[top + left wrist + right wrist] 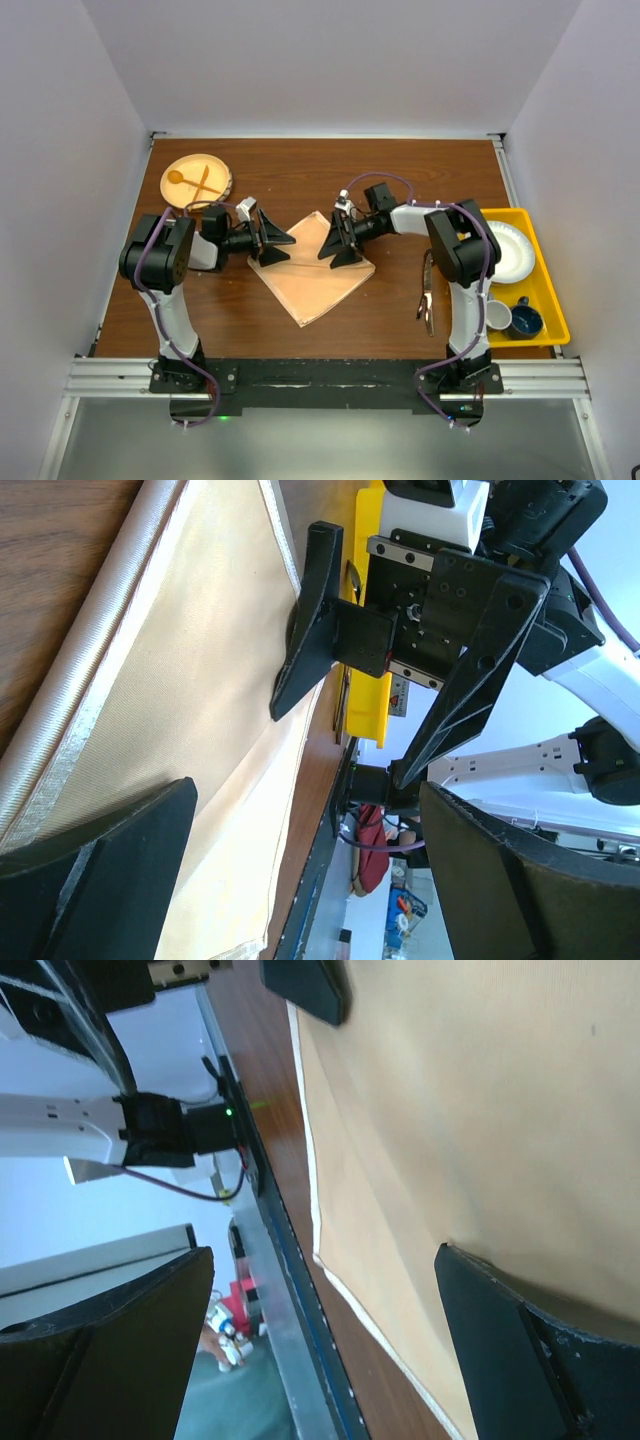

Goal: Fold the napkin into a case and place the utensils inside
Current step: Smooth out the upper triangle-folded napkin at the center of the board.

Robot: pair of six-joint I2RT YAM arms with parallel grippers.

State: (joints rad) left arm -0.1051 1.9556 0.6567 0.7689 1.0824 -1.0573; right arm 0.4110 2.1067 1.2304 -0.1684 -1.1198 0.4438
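The shiny peach-orange satin napkin (312, 275) lies flat at the middle of the brown wooden table (300, 165), turned like a diamond with one corner pointing near and one far. The left gripper (275, 248) sits low at the cloth's left corner with its jaws spread wide and nothing between them. The right gripper (339, 242) faces it from the right, over the far-right edge of the napkin, with jaws equally wide and empty. The two grippers are close together, and the far corner of the cloth lies between them. Whether any fingertip touches the satin cannot be told.

The slim dark metal utensils (427, 292) lie on the bare wood well right of the napkin, just left of the right arm, running near to far. Neither gripper is near them.

At the far left stands a round wooden plate (180, 160) carrying a pale wooden spoon and fork (195, 182). A yellow plastic tray (545, 285) at the right edge holds a white plate (508, 250), a white cup (496, 316) and a dark blue cup (525, 322).
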